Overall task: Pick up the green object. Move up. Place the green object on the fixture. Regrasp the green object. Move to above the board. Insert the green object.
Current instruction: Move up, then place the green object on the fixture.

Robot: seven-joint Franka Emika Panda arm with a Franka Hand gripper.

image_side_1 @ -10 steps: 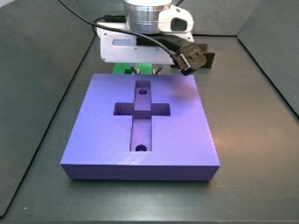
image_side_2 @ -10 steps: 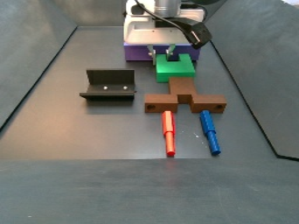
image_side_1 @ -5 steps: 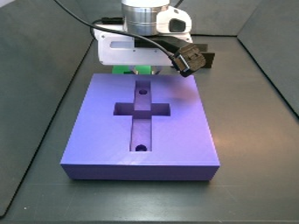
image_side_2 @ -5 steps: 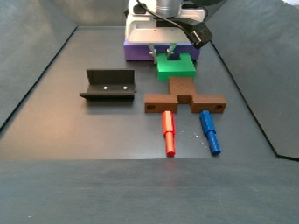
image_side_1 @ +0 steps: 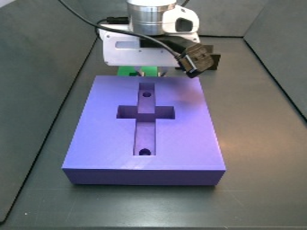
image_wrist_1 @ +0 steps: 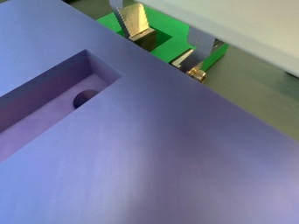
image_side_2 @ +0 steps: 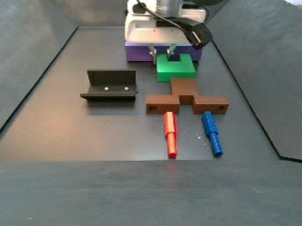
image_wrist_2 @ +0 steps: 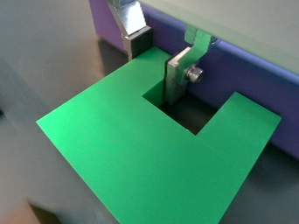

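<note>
Between board (image_side_2: 139, 52) and brown cross (image_side_2: 185, 99), hand (image_wrist_2: 160, 63) clamped on green object (image_side_2: 177, 66).

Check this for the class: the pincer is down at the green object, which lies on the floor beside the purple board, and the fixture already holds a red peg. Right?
Not quite. The fixture stands empty in a side view; the red peg lies on the floor by the brown piece. The rest holds: the pincer is down at the green object, beside the board.
</note>
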